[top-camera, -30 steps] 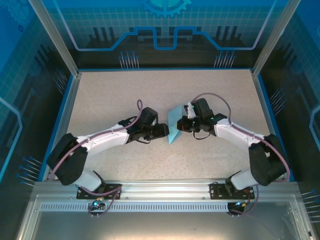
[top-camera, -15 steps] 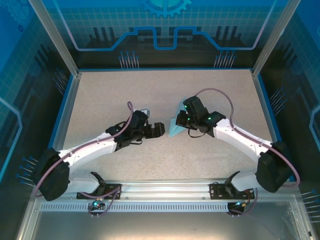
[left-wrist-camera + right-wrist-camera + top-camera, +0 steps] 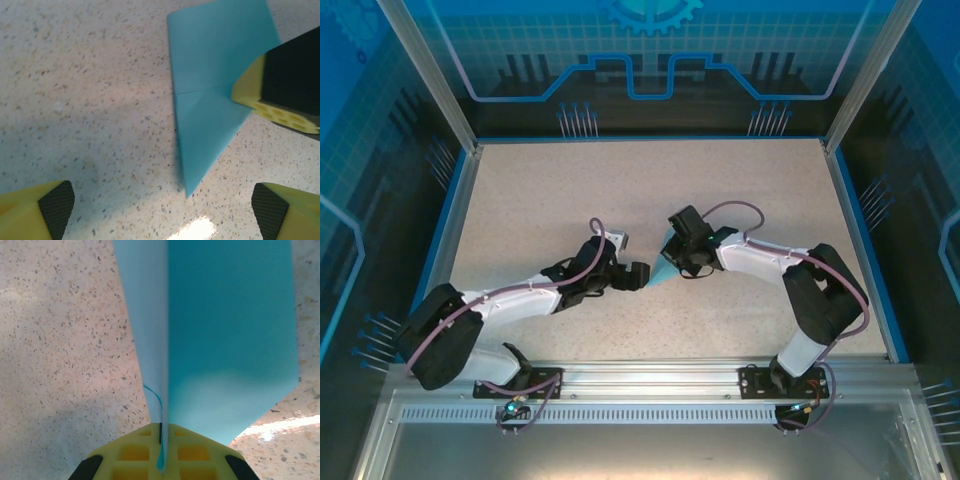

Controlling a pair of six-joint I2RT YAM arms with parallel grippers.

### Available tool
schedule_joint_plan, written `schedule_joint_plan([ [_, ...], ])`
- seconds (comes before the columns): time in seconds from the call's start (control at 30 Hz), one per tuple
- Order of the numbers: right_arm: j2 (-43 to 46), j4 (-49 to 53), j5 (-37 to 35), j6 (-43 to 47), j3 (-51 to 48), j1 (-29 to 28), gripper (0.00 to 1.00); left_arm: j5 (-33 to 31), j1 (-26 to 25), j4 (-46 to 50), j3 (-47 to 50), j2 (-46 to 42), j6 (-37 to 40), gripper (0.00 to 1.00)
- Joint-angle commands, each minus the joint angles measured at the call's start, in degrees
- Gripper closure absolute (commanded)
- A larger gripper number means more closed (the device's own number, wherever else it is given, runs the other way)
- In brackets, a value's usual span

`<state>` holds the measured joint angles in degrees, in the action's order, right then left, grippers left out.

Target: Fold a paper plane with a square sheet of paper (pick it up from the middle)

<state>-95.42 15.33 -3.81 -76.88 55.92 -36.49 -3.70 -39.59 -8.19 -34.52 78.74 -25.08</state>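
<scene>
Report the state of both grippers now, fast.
Left gripper: open, fingers wide apart, holding nothing.
Right gripper: shut on the folded paper.

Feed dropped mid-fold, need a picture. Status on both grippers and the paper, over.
Right gripper shut on paper plane at its crease. Left gripper open, facing its tip, not touching. Nothing in the way, over.

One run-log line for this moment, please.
right claw: shut on folded blue paper | left claw: open, clear of paper | paper tip: points toward left claw
</scene>
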Motion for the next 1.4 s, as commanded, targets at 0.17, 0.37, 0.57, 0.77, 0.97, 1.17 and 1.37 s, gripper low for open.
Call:
schedule_joint_plan([
  [0.17,1.3,1.4,0.4,-8.4,-2.4,-0.6,1.0,6.9,-2.4,-13.5,0.0,5.9,7.9,0.17],
  [0.37,1.1,1.0,3.3,-10.2,-3.3,0.4,1.0,6.5,-4.0,-19.6,0.0,10.5,9.6,0.25],
  [0.57,0.5,0.2,6.6,-11.5,-3.3,1.2,1.0,7.7,-4.2,-26.5,1.2,15.0,10.4,0.4],
  [0.77,0.6,1.1,8.1,-12.5,-3.1,1.9,1.0,8.6,-4.5,-30.8,1.8,18.9,12.5,0.52],
  [0.97,0.8,1.6,9.0,-13.5,-3.1,2.4,1.0,7.9,-5.0,-33.8,2.4,21.8,13.8,0.57],
  [1.17,0.7,2.0,10.4,-14.2,-2.9,2.6,1.0,5.6,-5.5,-35.8,2.4,23.5,15.3,0.63],
  [1.37,0.5,2.5,11.7,-13.7,-2.7,3.3,1.0,4.7,-5.6,-36.0,2.5,23.7,15.3,0.76],
])
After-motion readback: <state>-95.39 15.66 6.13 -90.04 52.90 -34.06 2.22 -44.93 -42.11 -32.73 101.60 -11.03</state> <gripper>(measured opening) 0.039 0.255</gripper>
